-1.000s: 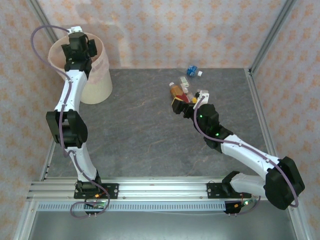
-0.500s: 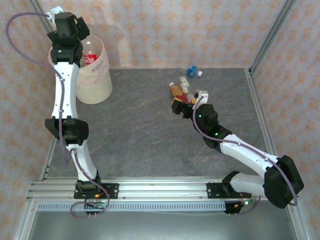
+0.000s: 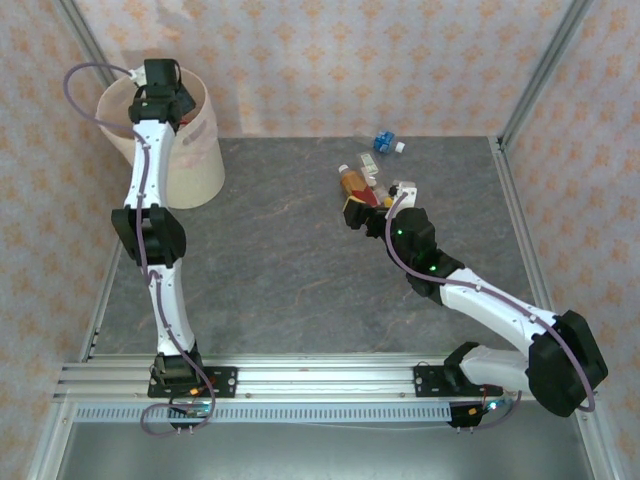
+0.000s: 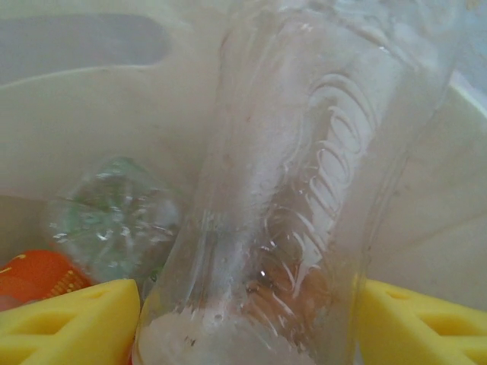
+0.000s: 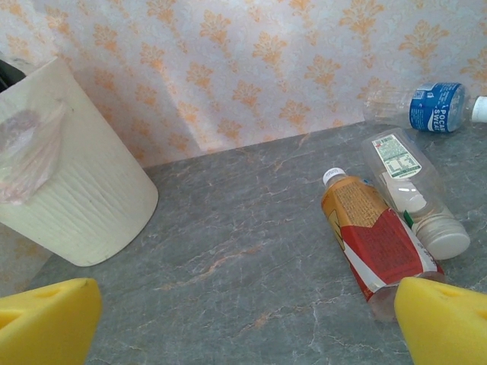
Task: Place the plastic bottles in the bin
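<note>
Top external: high at the near edge, looking down on the whole table. Left wrist: inside the bin, very close on a clear bottle. Right wrist: low over the table, facing the bin; the top view shares both.

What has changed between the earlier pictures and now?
The left arm swung back from the rear wall; the left gripper now sits in the bin with a clear bottle between its fingers. The right gripper, open, and the bottles on the table stayed put.

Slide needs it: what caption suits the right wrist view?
Open right gripper before an orange bottle, a clear bottle and a blue-label bottle on the table; bin at left.
</note>
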Motion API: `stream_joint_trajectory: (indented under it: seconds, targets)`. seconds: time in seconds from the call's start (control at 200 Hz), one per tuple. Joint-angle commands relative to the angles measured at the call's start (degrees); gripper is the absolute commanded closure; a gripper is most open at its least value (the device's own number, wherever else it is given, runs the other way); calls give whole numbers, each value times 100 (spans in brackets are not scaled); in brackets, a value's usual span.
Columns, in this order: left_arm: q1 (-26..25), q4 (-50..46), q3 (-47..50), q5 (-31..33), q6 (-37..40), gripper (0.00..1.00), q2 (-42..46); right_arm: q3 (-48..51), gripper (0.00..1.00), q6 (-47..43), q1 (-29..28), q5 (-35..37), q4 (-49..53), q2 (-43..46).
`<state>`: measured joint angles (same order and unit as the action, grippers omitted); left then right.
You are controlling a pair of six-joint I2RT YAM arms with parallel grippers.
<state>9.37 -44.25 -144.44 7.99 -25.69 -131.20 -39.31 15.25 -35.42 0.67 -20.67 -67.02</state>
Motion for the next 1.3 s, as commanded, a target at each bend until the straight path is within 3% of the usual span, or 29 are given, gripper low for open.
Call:
stream_joint_trajectory:
  seconds: [0.0, 0.15, 0.305, 0.545, 0.736, 0.931, 1.111, 1.296]
  targets:
    - [362, -576, -173, -55, -380, 25, 178, -75, 1, 51, 17, 109, 27, 43]
    - [378, -348, -187, -1046, 92, 16, 571, -133, 1, 54, 13, 135, 52, 5]
    - [373, -45, -100, -1384, 303, 7, 1125, -178, 1, 100, 18, 83, 23, -50]
    - [370, 202, 622, -2165, 64, 2, 1764, -399, 1, 60, 60, 138, 413, -342]
    - [169, 1228, 2459, -2406, -144, 0, 2917, -945, 1, -69, 490, -252, 1304, -779]
    - [-359, 2197, 4294, -2141, -180, 0, 4133, -1448, 1, -577, 1091, -561, 2072, -1392]
    - [-923, 2689, 5610, -1822, -461, 0, 5037, -2005, 1, -1213, 1438, -1266, 2789, -2100]
    - [-1064, 3238, 7000, -1956, -1327, 0, 5751, -2921, 1, -1959, 1480, -1124, 3702, -3050]
